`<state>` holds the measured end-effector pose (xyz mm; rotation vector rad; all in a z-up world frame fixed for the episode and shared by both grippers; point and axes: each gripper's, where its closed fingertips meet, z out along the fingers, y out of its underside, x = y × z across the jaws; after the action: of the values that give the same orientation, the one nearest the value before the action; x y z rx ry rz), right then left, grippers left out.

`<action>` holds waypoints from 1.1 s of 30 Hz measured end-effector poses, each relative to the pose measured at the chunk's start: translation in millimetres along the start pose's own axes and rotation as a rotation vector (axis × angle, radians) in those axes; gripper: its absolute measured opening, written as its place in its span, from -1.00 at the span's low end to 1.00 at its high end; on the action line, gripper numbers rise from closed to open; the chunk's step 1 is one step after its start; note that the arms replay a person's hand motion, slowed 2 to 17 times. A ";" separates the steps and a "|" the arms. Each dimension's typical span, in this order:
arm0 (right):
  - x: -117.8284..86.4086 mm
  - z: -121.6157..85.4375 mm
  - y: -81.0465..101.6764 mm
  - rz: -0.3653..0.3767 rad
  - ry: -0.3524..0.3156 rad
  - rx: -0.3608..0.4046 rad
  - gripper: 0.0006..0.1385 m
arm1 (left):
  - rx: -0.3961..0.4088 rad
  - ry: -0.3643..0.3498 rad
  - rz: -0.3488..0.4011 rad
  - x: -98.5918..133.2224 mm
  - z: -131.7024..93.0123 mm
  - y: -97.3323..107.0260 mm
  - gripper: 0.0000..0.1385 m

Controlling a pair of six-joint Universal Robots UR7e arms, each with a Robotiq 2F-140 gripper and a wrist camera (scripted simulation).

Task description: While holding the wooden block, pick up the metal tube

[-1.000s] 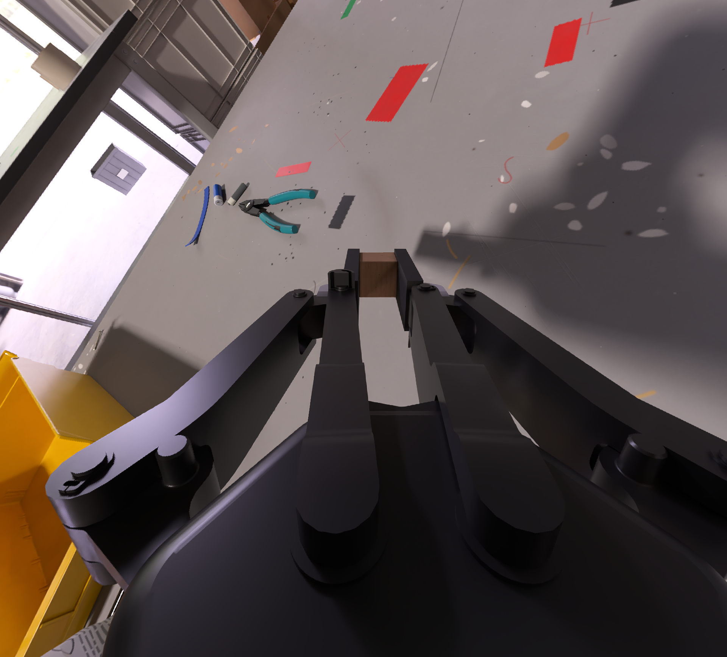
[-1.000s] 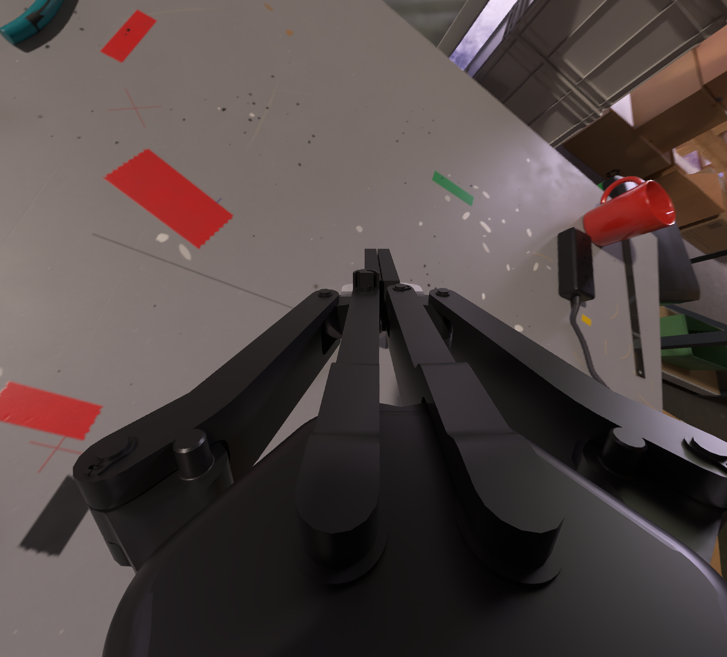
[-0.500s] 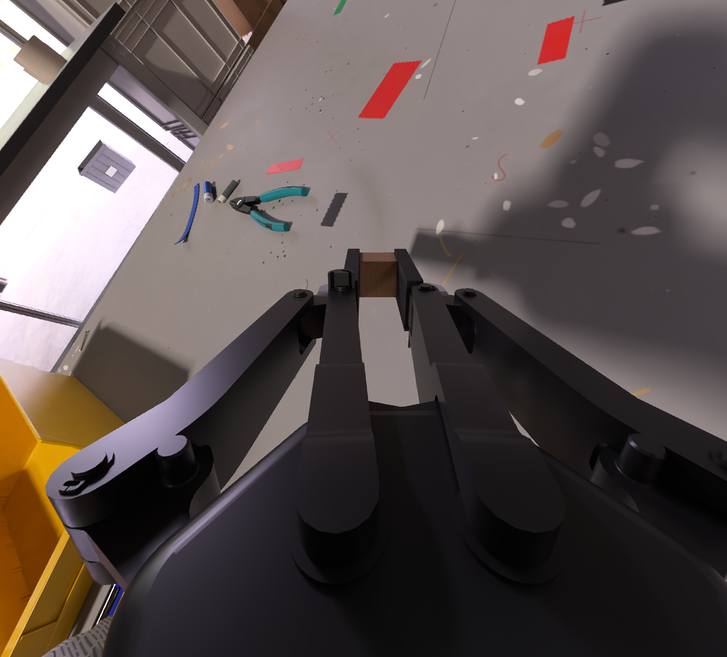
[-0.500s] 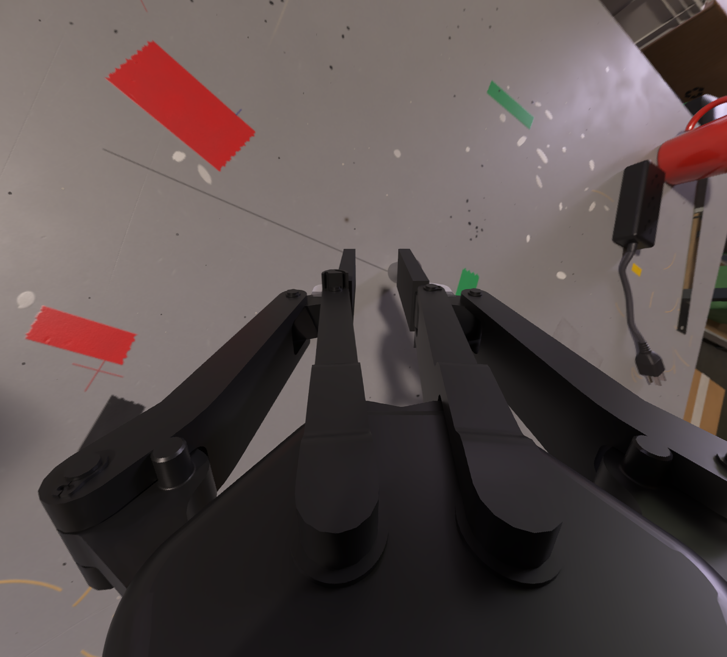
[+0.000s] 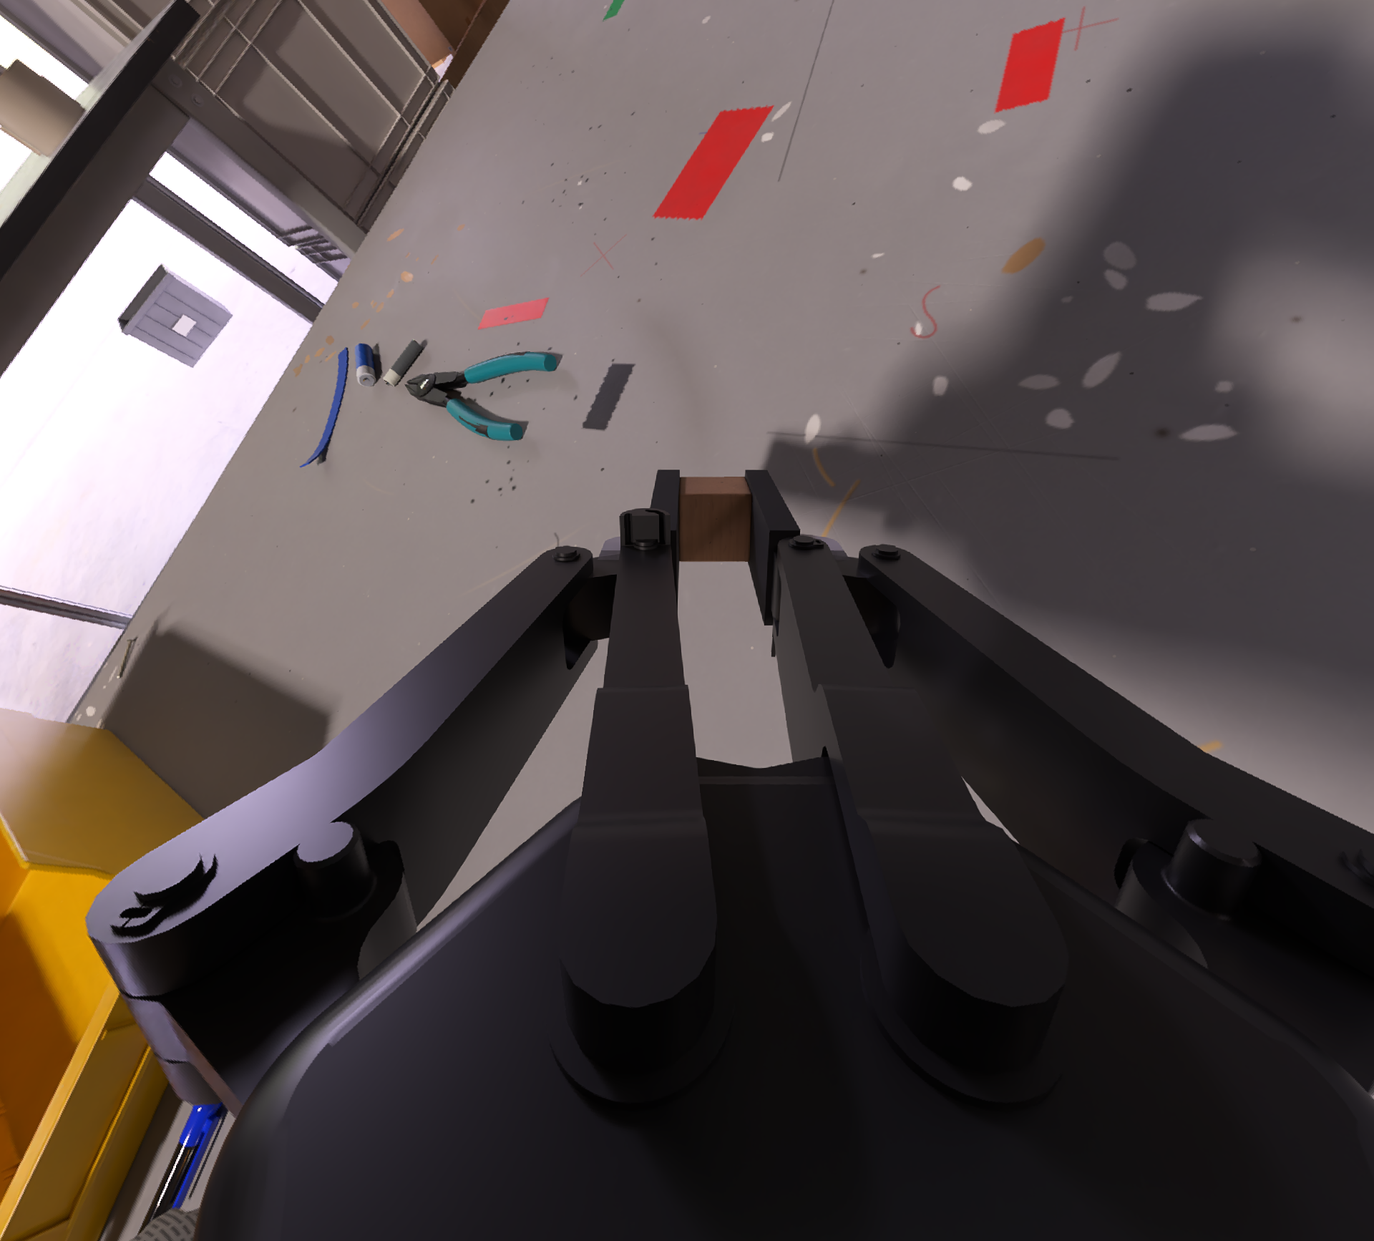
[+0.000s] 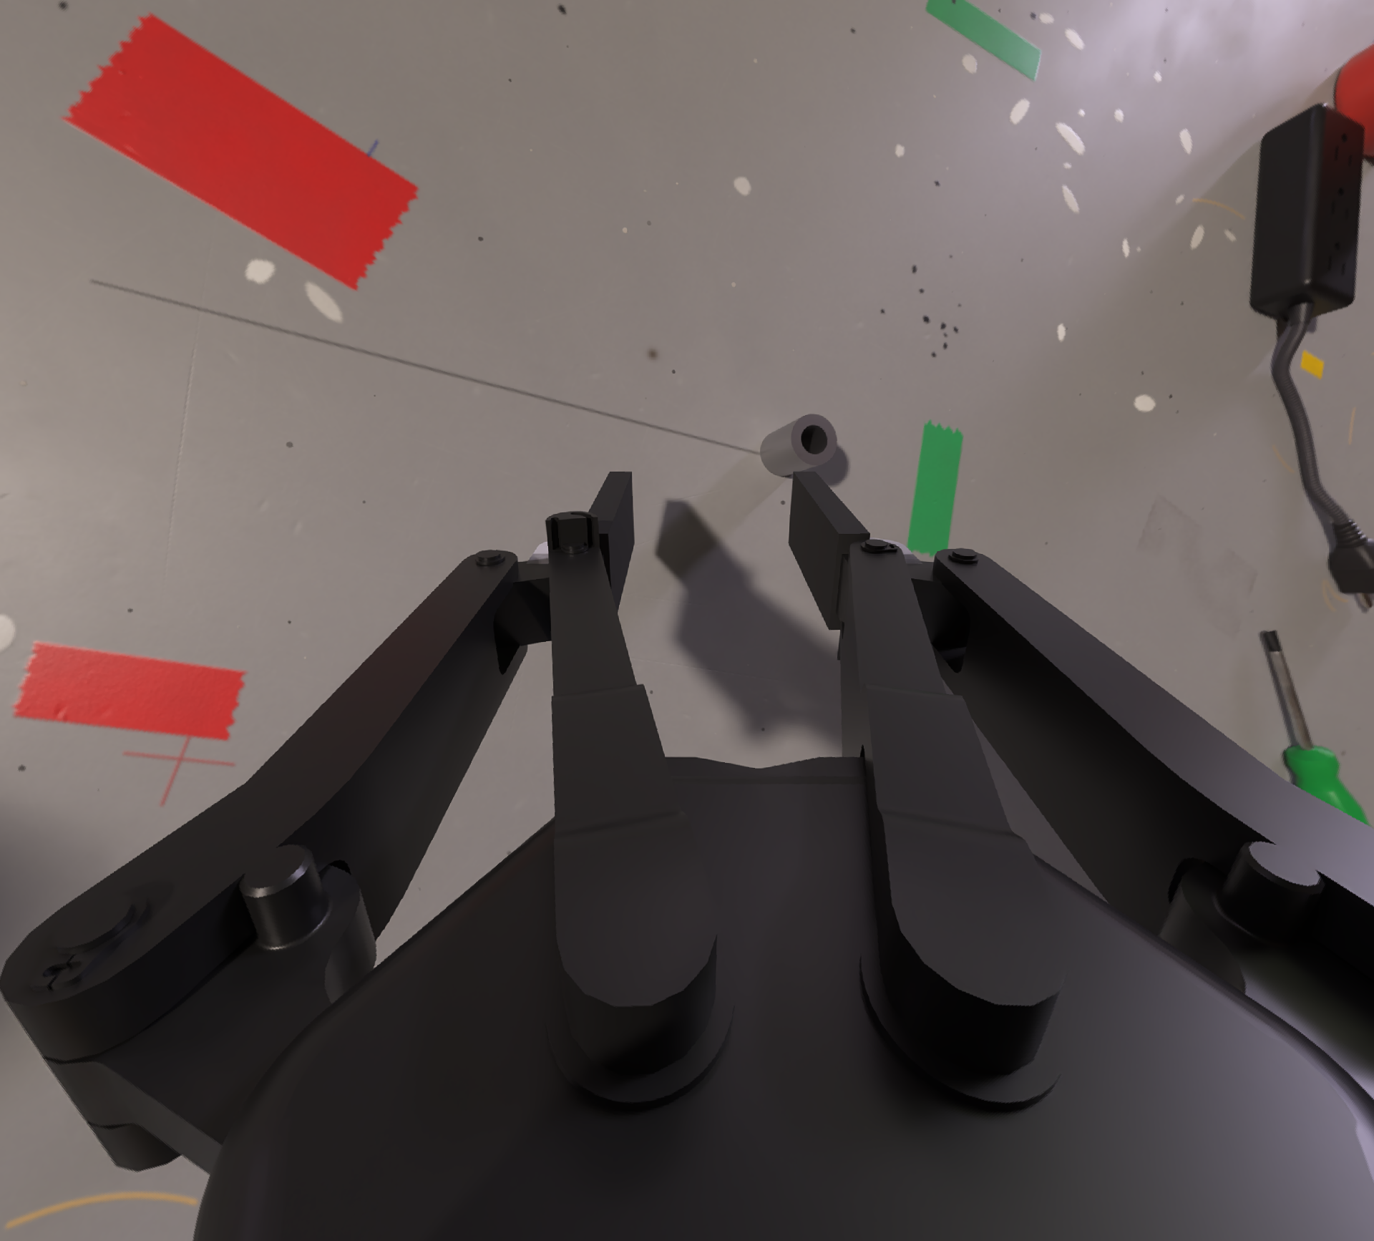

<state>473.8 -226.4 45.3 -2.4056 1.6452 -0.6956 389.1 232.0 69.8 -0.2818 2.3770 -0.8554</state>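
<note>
Grey desk (image 5: pixel 855 328), speckled and paint-flecked. Teal-handled pliers (image 5: pixel 476 391) lie open near the window-side edge; beside them a blue battery (image 5: pixel 364 363), a dark marker (image 5: pixel 404 363) and a blue strip (image 5: pixel 331 406). Red tape patches (image 6: pixel 238 149), green tape (image 6: pixel 981 28). Black power adapter (image 6: pixel 1308 216) with cord; green-handled screwdriver (image 6: pixel 1305 733) close to the cord's end. Yellow bin (image 5: pixel 44 945) off the desk's corner.

one wooden block (image 5: pixel 714 517), one metal tube (image 6: pixel 799 447), one pair of pliers (image 5: pixel 476 391), one screwdriver (image 6: pixel 1308 744), one power adapter (image 6: pixel 1308 216), three red tape strips (image 5: pixel 712 163)
</note>
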 end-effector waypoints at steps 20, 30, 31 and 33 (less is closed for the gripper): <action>5.3 20.6 5.8 0.214 0.018 0.048 -0.40 | -0.001 0.022 0.002 10.3 1.7 3.1 -0.66; 13.5 24.2 7.6 0.281 0.002 0.048 -0.69 | 0.004 0.033 0.000 14.0 3.2 3.4 -0.66; 13.4 24.5 7.7 0.282 -0.002 0.048 -0.69 | 0.004 0.034 0.000 14.4 3.4 3.4 -0.66; 14.2 24.8 7.5 0.282 -0.005 0.048 -0.70 | 0.004 0.035 0.001 14.9 3.9 3.4 -0.66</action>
<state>482.8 -245.6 24.8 -2.0820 1.8910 -0.6701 379.4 227.0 58.4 -0.2661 2.4075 -0.8721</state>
